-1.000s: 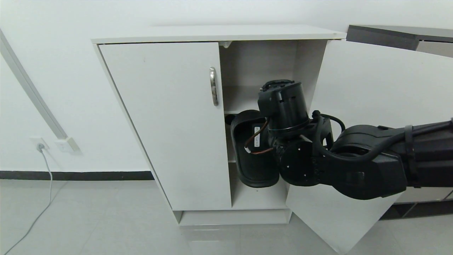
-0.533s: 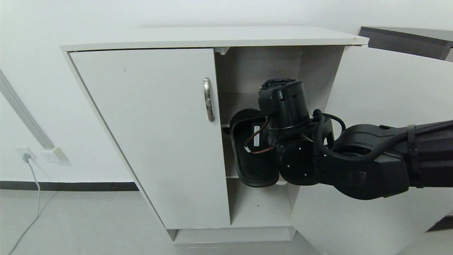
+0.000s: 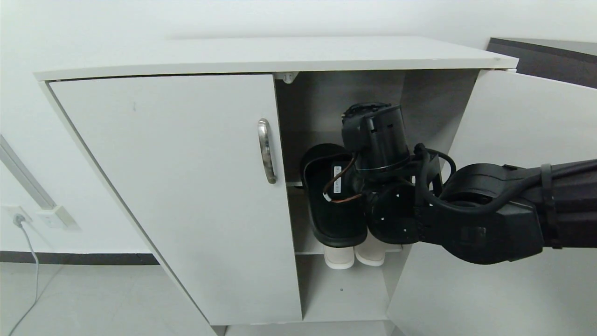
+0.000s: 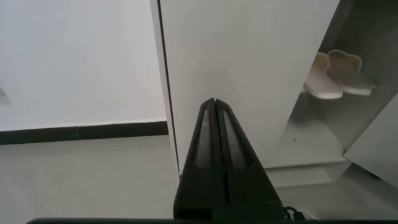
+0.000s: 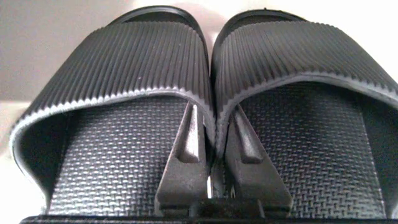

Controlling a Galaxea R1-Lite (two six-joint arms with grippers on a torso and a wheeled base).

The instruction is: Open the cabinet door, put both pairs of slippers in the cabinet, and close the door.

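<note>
Black slippers (image 3: 333, 205) hang toes up at the open right side of the cabinet (image 3: 280, 53), on the right arm (image 3: 489, 224). White slippers (image 3: 354, 256) sit at the front edge of a shelf (image 3: 308, 247) just below.

Left claw (image 4: 214, 124) is closed tight and empty, near the shut left door (image 4: 236, 62).

Right claw (image 5: 214, 115) squeezes both black slippers' inner sides together.

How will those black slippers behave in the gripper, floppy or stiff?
The black slippers probably hold shape: they hang upright from the right gripper without sagging. Their ribbed straps and textured footbeds suggest little slipping. Likely light foam.
</note>
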